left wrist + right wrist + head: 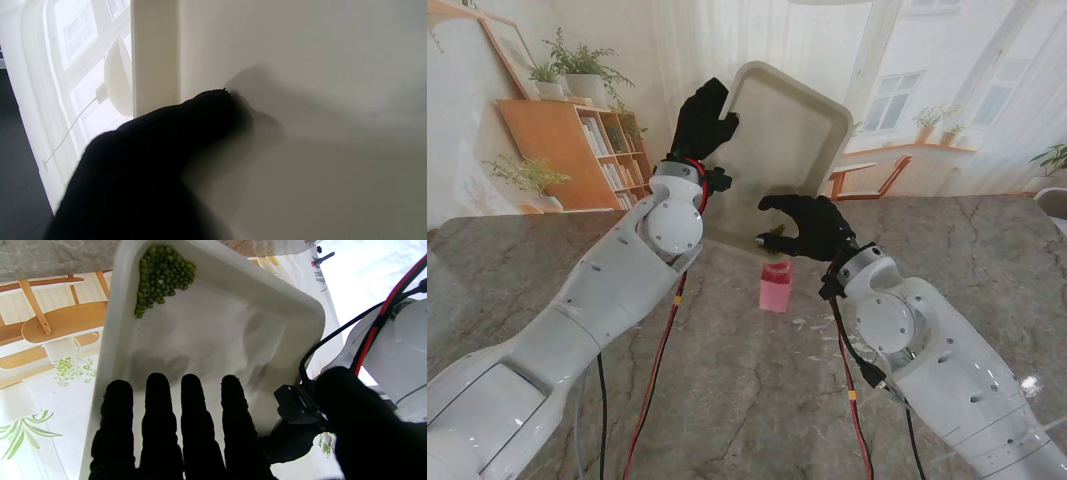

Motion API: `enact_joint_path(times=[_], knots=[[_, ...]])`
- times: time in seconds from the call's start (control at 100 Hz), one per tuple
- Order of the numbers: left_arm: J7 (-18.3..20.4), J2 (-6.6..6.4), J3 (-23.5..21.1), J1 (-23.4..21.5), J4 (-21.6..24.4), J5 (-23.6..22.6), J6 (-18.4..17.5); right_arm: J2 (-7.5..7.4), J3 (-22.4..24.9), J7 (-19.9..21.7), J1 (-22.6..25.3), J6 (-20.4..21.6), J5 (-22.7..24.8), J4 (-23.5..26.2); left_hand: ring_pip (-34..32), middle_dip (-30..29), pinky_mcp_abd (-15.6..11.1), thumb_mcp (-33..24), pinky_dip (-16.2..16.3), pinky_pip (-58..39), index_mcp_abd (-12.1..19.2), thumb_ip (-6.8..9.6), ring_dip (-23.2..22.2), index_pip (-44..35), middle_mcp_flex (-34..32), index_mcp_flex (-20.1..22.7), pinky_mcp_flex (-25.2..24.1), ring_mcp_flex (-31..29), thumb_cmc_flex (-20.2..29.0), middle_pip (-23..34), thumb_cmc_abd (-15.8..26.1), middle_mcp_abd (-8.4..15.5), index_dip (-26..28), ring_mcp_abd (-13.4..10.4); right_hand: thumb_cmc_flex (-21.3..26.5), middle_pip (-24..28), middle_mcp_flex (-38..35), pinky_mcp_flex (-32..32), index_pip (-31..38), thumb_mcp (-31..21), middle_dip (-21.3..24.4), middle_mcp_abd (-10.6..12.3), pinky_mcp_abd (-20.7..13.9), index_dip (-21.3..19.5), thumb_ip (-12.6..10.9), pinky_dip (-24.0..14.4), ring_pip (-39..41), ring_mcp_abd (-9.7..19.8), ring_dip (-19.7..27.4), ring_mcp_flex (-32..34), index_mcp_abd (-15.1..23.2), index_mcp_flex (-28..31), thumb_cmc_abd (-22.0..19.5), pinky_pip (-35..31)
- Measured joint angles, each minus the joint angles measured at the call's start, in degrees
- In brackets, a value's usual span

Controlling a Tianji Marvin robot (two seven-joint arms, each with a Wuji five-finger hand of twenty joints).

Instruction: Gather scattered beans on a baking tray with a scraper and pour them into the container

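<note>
Tilting tray (792,130) steeply w/ my left hand (702,120), fingers clamped on its left rim; pour step, I reckon. Beans (160,273) bunched in tray's low corner. Pink container (775,287) on table, just nearer me than tray. Right hand (812,222) by tray's low edge, fingers (196,413) straight, side by side, gripping nothing; contact w/ tray can't tell. Next: line up corner over container.

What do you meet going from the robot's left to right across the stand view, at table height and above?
Bookshelf → left hand gripping the raised tray by its edge → pink container → right hand at the tray's lower end.
</note>
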State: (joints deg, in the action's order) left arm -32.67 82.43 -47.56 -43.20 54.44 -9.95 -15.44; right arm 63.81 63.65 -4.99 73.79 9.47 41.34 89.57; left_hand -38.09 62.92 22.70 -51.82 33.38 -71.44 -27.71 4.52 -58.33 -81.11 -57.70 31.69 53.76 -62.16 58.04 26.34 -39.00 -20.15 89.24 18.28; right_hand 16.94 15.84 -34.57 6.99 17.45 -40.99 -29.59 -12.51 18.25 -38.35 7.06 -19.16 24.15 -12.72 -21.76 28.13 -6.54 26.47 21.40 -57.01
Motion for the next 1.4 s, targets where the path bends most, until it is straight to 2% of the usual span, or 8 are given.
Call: enact_joint_path(times=[0.59, 0.83, 1.4], knots=[[-0.7, -0.04, 0.0, -0.2, 0.4, -0.7, -0.5, 0.06, -0.7, 0.6, -0.9, -1.2, -1.3, -0.6, 0.4, 0.1, -0.1, 0.0, 0.6, 0.0, 0.3, 0.00, -0.5, 0.0, 0.1, -0.1, 0.0, 0.0, 0.0, 0.0, 0.0, 0.4, 0.0, -0.4, 0.5, 0.0, 0.0, 0.0, 0.0, 0.0, 0.0, 0.0, 0.0, 0.0, 0.0, 0.0, -0.3, 0.0, 0.0, 0.0, 0.0, 0.0, 0.0, 0.0], [-0.9, -0.33, 0.0, -0.9, 2.2, -1.4, -0.4, 0.16, -1.0, -0.1, -0.9, -1.2, -1.5, -0.7, 0.4, 0.1, -0.2, 0.0, 0.7, 0.0, 0.3, 0.00, -0.5, 0.0, 0.1, -0.1, 0.0, 0.0, 0.0, 0.0, 0.0, 0.4, 0.0, -0.5, 0.5, 0.0, 0.0, 0.0, 0.0, 0.0, 0.0, 0.0, 0.0, 0.0, 0.0, -0.1, -0.3, 0.0, 0.0, 0.0, 0.0, 0.0, 0.0, 0.0], [-0.7, -0.77, 0.2, -1.3, 2.7, -2.8, -1.7, 0.33, -1.1, -0.5, -0.6, -1.2, -2.2, -0.9, 1.1, 0.1, -0.2, 0.0, 1.4, 0.5, 0.4, 0.00, -0.6, 0.0, 0.5, -0.5, 0.0, 0.0, 0.0, 0.0, 0.1, 0.5, 0.0, -0.7, 0.5, 0.0, 0.0, 0.1, 0.0, 0.0, 0.0, 0.0, 0.0, 0.0, 0.0, -0.2, -0.3, 0.0, 0.0, 0.0, 0.0, 0.0, 0.0, 0.0]])
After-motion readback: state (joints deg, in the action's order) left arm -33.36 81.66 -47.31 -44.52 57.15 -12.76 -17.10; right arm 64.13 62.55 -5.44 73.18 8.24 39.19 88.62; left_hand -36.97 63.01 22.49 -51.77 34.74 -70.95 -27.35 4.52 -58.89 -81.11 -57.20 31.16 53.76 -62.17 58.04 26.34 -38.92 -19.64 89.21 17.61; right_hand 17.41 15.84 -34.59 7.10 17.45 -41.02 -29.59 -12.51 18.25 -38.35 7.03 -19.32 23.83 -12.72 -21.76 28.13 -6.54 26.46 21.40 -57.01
